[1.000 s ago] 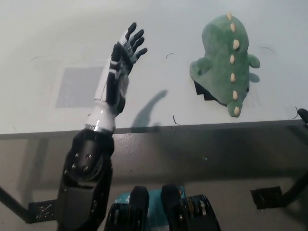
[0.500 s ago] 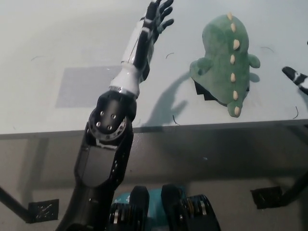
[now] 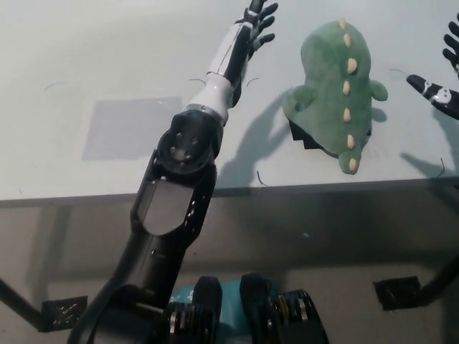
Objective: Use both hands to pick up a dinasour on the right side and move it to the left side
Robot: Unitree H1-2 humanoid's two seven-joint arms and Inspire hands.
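A green plush dinosaur (image 3: 334,89) with cream back spikes lies on the right part of the pale table (image 3: 107,57). My left hand (image 3: 259,21) reaches far across the table, open with fingers spread, just left of the dinosaur's head and apart from it. At the picture's right edge my black right hand (image 3: 443,75) comes in, fingers apart, a short way right of the dinosaur and not touching it.
A grey square patch (image 3: 129,127) marks the table's left side. The table's front edge (image 3: 287,188) runs across the middle of the picture, with dark floor below it.
My left arm has stretched forward and to the right, bringing the hand up beside the dinosaur's head. The right hand has risen further into view at the right edge.
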